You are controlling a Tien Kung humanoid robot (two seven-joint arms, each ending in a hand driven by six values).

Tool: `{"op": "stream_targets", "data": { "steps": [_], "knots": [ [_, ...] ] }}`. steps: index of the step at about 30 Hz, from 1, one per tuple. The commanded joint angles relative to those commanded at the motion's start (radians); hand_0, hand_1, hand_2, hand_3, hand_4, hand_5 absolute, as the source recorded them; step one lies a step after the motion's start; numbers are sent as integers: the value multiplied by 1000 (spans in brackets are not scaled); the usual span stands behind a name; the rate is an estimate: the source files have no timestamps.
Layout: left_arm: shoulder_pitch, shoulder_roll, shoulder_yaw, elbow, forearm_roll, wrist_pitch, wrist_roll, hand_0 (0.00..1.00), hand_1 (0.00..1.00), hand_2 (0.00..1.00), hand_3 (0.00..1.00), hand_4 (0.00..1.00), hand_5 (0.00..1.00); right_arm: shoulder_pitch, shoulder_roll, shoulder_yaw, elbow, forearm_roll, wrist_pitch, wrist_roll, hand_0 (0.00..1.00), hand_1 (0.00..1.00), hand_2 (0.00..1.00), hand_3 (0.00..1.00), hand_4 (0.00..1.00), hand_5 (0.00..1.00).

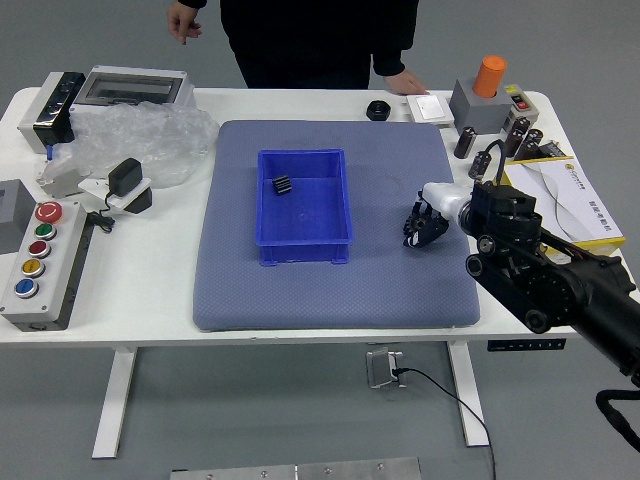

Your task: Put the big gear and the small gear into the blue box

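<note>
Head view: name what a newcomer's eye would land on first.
Probably the bright blue box on the mat, with a small dark piece inside near its left wall. Next, likely the robot's black right arm coming in from the right, its white-backed right hand over the mat's right side, then the orange cylinder at the far right.
</note>
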Motion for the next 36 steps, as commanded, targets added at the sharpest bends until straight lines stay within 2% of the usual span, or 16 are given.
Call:
{"op": "stream_targets", "data": {
  "steps": [3,4,9,10,15,16,22,36],
  "knots": [
    [0,0,1,0,-1,0,0,855,823,829,867,774,306,-3,1,-2,-1,-3,-9,2,591,520,572,642,835,350],
    [0,0,1,0,-1,0,0,855,823,829,867,773,306,-4,1,-2,-1,-4,-13,3,627,502,539,634,884,190],
    [1,-1,2,0,-1,0,0,855,823,829,867,773,306,-9,3,-4,-3,-11,-41,11,627,502,539,634,884,190],
    [1,-1,2,0,-1,0,0,855,822,829,868,773,306,-10,3,-4,-3,-12,-48,13,620,479,506,606,875,131],
    [1,-1,2,0,0,-1,0,855,822,829,868,773,306,-13,2,-2,-3,-20,-76,20,620,479,506,606,875,131],
    [2,-1,2,0,0,-1,0,856,822,829,867,773,306,-13,2,-1,-3,-21,-81,21,605,473,491,596,859,89],
    [2,0,2,0,2,-1,0,856,822,829,867,774,306,-13,4,5,0,-20,-104,26,595,462,481,580,859,92],
    [3,1,1,0,6,-2,0,855,822,829,867,773,306,-11,1,5,1,1,-104,21,595,465,478,584,854,89]
  ]
}}
